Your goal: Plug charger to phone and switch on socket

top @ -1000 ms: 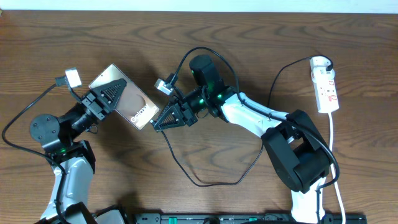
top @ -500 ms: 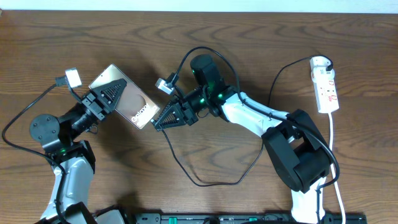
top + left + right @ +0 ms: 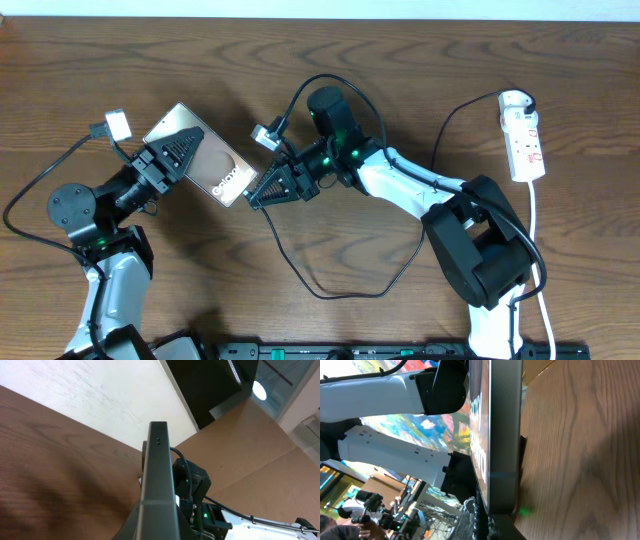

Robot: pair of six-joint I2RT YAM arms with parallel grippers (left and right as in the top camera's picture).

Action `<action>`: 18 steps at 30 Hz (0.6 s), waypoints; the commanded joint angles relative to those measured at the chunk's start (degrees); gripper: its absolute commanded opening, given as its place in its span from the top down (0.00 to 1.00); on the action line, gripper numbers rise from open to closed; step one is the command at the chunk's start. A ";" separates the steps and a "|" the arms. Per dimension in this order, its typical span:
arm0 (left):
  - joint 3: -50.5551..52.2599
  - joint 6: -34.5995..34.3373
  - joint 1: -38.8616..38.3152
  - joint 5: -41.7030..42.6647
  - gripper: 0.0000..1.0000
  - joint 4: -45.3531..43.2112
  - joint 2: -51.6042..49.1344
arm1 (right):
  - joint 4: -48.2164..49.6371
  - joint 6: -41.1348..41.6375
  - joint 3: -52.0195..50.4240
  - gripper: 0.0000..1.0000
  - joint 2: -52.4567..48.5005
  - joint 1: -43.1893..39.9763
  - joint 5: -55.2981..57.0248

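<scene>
My left gripper (image 3: pixel 185 145) is clamped on the phone (image 3: pixel 225 172), which tilts up ahead of its jaws. My right gripper (image 3: pixel 252 198) looks closed on the charger (image 3: pixel 300 275) plug end, just short of the phone's Galaxy edge. I'd square the tip to the port and creep in; nothing has visibly shifted in the last second.

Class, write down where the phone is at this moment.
In the overhead view the phone is left of centre over the table, held in the left gripper, with its Galaxy end close to the tip of the right gripper.
</scene>
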State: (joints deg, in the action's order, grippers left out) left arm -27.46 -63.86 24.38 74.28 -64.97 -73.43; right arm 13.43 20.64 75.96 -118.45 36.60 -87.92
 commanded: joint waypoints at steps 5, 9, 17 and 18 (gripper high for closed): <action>-0.24 0.57 -0.74 7.19 0.93 -0.33 0.46 | 0.98 0.55 0.96 0.99 0.59 -0.46 1.81; -0.24 0.57 -0.74 7.26 0.93 -0.33 0.46 | 0.96 0.55 0.96 0.99 0.59 0.09 1.77; -0.24 0.52 -0.74 8.87 0.93 -0.31 0.46 | 1.03 0.31 0.96 0.99 0.59 1.62 1.81; -0.24 0.52 -0.74 9.20 0.93 -0.33 0.46 | 1.03 0.31 0.96 0.99 0.59 1.62 1.81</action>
State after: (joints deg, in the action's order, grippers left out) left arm -27.46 -63.86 24.38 76.01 -64.97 -73.43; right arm 13.56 20.64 75.94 -118.45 37.74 -87.96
